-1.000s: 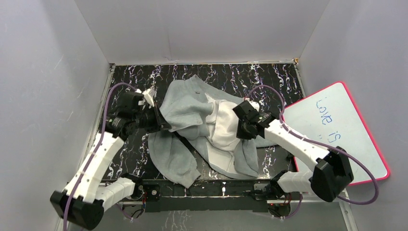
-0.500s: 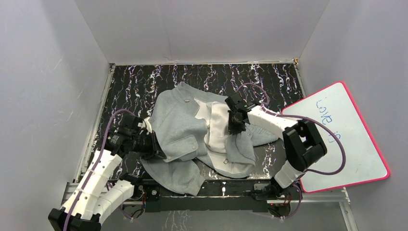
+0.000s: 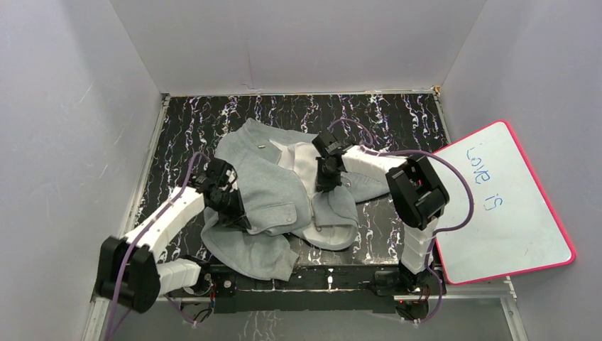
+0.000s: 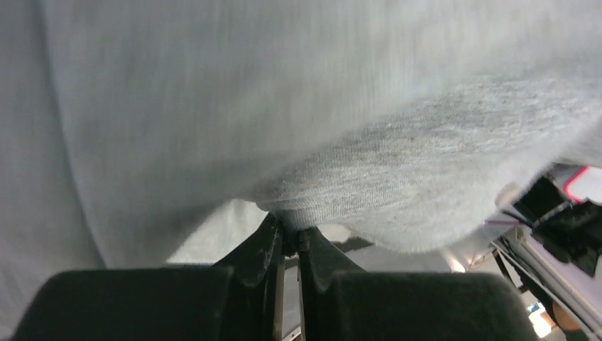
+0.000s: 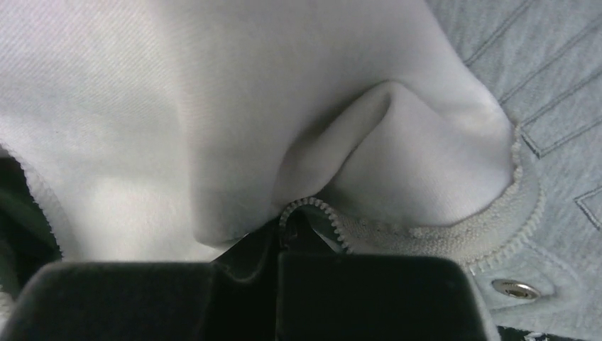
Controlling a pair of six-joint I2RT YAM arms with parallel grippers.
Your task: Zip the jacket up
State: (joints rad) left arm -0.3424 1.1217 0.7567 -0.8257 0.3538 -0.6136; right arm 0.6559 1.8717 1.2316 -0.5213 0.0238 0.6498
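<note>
Left wrist view first, since it's the closest look: the left gripper [image 4: 287, 238] has its jaws squeezed nearly together on a fold of the grey jacket [image 4: 369, 142], and the fabric drapes over most of the lens. Right wrist cam is the same story. The right gripper [image 5: 287, 229] is pinched shut on the jacket's front edge, right where the zipper teeth [image 5: 426, 231] curl round. The white lining [image 5: 213, 106] bulges up just above it, and a metal snap [image 5: 516, 288] sits lower right on the grey side.

From the top cam, the jacket lies crumpled mid-table on the black marbled table [image 3: 397, 114], with its hem hanging near the rail by the arm bases. Compared with half a second ago, the right gripper has slid leftward and now sits closer to the middle of the garment — the two front panels are pulled nearer each other. So the strip of lining showing between them is a lot narrower than it was. The right arm's elbow is folded up taller too, and the left arm now reaches in at a flatter angle.

Further out on the right, the pink-rimmed whiteboard [image 3: 518, 213] hasn't budged.
</note>
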